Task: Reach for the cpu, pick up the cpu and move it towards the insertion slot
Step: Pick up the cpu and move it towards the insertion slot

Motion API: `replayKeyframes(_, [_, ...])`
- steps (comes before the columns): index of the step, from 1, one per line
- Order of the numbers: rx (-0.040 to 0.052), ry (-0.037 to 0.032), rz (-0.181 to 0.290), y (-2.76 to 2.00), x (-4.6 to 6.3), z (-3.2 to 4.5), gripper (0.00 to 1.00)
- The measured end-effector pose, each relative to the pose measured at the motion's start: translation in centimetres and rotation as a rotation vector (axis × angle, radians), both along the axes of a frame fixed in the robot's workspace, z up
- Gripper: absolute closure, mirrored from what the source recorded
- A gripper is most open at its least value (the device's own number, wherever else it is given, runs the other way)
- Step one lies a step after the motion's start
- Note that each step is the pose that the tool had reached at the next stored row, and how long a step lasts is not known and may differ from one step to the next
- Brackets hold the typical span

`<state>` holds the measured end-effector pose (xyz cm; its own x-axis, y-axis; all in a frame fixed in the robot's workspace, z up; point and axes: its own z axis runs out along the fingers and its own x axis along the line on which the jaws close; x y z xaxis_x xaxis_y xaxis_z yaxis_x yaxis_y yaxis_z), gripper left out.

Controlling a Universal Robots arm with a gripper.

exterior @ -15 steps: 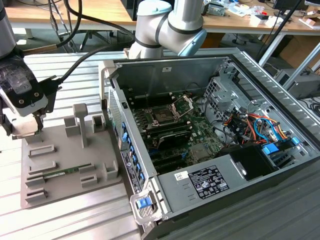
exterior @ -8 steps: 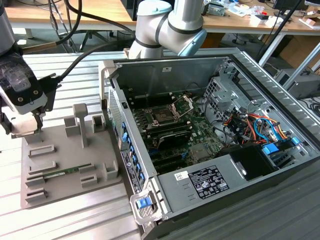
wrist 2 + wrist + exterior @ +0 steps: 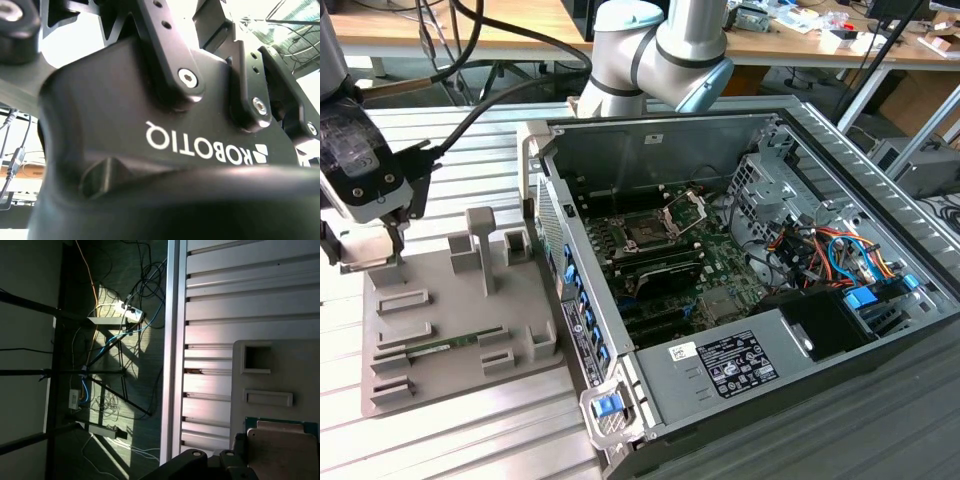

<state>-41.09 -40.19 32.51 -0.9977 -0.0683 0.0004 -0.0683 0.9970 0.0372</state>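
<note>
Gripper (image 3: 392, 245) hangs low over the grey tray's (image 3: 450, 330) far corner, on the exterior view's left, with the cpu (image 3: 282, 447) between its fingers near the tray's edge. I cannot tell its grip. The insertion slot (image 3: 645, 232) lies well apart, open on top.

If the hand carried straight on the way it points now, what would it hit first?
Most likely the grey tray just below the hand. The first wrist view shows it close ahead, though depth is hard to judge.
</note>
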Motion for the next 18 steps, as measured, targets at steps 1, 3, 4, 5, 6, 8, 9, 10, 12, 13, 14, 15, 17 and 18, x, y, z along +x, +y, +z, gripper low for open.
replayKeyframes(1, [0.0000, 0.0001, 0.000, 0.00, 0.0, 0.08, 0.45])
replayKeyframes(3, [0.0000, 0.0001, 0.000, 0.00, 0.0, 0.25, 0.45])
replayKeyframes(4, [-0.0001, 0.0001, 0.000, 0.00, 0.0, 0.35, 0.45])
replayKeyframes(5, [-0.0001, 0.0001, 0.000, 0.00, 0.0, 0.43, 0.45])
replayKeyframes(6, [0.0000, 0.0001, 0.000, 0.00, 0.0, 0.48, 0.45])
replayKeyframes(8, [-0.0001, 0.0001, 0.000, 0.00, 0.0, 0.62, 0.45])
replayKeyframes(9, [0.0000, 0.0001, 0.000, 0.00, 0.0, 0.67, 0.45])
replayKeyframes(10, [-0.0001, 0.0001, 0.000, 0.00, 0.0, 0.76, 0.45])
replayKeyframes(12, [0.0000, 0.0001, 0.000, 0.00, 0.0, 0.89, 0.45])
replayKeyframes(13, [0.0000, 0.0001, 0.000, 0.00, 0.0, 0.95, 0.45])
replayKeyframes(14, [0.0000, 0.0001, 0.000, 0.00, 0.0, 1.00, 0.45])
replayKeyframes(15, [-0.0001, 0.0001, 0.000, 0.00, 0.0, 1.11, 0.45])
replayKeyframes(17, [-0.0001, 0.0001, 0.000, 0.00, 0.0, 1.23, 0.45])
replayKeyframes(18, [-0.0001, 0.0001, 0.000, 0.00, 0.0, 1.33, 0.45])
